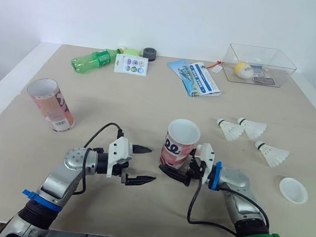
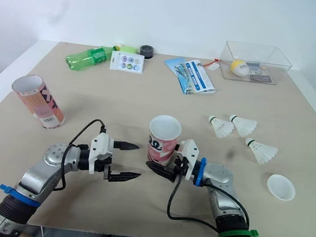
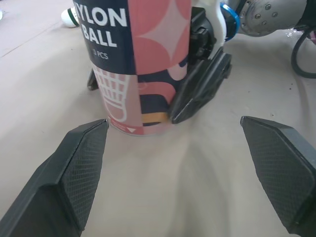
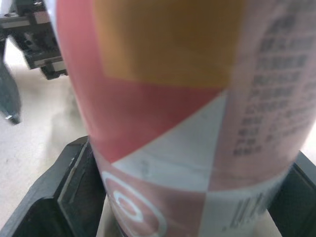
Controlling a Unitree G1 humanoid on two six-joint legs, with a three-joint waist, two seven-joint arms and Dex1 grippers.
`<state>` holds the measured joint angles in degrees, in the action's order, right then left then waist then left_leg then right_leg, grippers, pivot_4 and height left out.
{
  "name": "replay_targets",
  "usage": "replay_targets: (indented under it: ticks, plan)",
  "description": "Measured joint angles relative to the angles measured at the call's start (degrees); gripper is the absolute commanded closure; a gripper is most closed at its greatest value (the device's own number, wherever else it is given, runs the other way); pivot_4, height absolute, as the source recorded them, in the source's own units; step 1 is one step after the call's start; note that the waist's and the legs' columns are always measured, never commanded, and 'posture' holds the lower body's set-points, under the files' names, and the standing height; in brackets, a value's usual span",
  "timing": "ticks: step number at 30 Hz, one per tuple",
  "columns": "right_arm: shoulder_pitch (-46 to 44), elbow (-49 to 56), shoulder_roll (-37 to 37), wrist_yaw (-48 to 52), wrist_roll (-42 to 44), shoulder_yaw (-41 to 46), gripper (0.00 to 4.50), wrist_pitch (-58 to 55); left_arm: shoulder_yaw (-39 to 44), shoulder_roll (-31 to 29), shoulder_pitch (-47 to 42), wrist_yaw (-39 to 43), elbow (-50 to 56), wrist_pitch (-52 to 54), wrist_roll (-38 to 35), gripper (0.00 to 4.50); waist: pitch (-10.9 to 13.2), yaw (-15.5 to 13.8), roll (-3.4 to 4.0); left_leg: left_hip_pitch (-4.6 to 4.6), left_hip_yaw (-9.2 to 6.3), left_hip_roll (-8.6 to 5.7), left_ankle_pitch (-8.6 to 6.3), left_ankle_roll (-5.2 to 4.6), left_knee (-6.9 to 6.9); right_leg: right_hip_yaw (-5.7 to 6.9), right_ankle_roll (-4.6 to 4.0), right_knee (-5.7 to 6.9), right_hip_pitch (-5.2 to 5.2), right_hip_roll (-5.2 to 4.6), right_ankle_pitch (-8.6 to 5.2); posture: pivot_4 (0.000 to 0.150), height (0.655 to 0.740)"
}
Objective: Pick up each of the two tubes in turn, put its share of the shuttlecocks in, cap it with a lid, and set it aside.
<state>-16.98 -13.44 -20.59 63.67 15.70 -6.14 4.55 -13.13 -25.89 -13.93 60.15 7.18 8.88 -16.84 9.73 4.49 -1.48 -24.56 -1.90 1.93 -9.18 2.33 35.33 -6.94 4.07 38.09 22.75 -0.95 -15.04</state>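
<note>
Counts by kind
Two tubes point(image 1: 178, 140) point(image 1: 51, 104), three shuttlecocks point(image 1: 229, 129) point(image 1: 252, 127) point(image 1: 273, 154), one lid point(image 1: 293, 190), one bottle point(image 1: 90, 60), one tape roll point(image 1: 149, 53), one sticker card point(image 1: 131, 65), one box point(image 1: 287, 72).

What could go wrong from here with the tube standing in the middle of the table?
The right pincer clamps the centre tube low, near its base, so the tall open tube may tilt on lifting. The open left pincer sits close beside it and could knock it. The three shuttlecocks lie off on the right arm's side, a long reach for the left arm.
</note>
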Motion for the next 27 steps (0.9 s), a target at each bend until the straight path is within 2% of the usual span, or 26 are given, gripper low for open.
replay_targets:
  ticks: [5,8,20,25,27]
  plan:
    - [-0.92,-1.03,0.49,0.26,-0.46,-0.69,0.0,0.76,1.28,0.59,0.76,-1.23,1.23,1.4,-2.46,0.05,0.0,0.0,0.0,0.04,0.03,0.09,0.0,0.0,0.0,0.0,-0.03,0.0,-0.04,0.06,0.01,0.15,0.74]
    - [-0.99,-1.29,0.56,0.6,-0.45,-0.72,0.8,1.12,1.73,0.54,1.23,-1.45,2.4,2.7,-3.53,0.0,0.0,0.0,0.0,0.05,0.03,0.14,0.0,0.0,0.0,0.0,-0.04,0.0,-0.04,0.11,0.0,0.15,0.74]
    - [-0.02,0.18,0.62,-0.79,-0.39,-0.62,0.8,1.12,1.27,0.29,1.74,-2.19,2.89,2.7,-3.22,0.0,0.0,-0.03,0.0,0.05,0.04,0.15,-0.01,0.01,-0.01,-0.02,-0.08,0.0,-0.03,0.13,0.0,0.15,0.74]
    - [4.14,6.7,0.15,-4.59,1.67,1.58,0.8,-3.15,-0.22,0.62,-0.48,-0.92,2.66,2.01,-2.69,0.0,0.06,-0.38,0.05,-0.18,0.0,0.07,0.0,0.01,-0.01,-0.05,0.0,0.0,0.13,0.11,-0.06,0.15,0.74]
    - [6.61,12.57,-0.99,-8.41,4.54,5.26,0.8,-7.11,-0.89,1.03,-2.11,-0.01,2.09,1.92,-2.7,0.0,0.14,-0.58,0.19,-0.38,-0.03,-0.05,0.0,0.01,0.02,-0.12,0.12,0.0,0.28,0.06,-0.08,0.15,0.74]
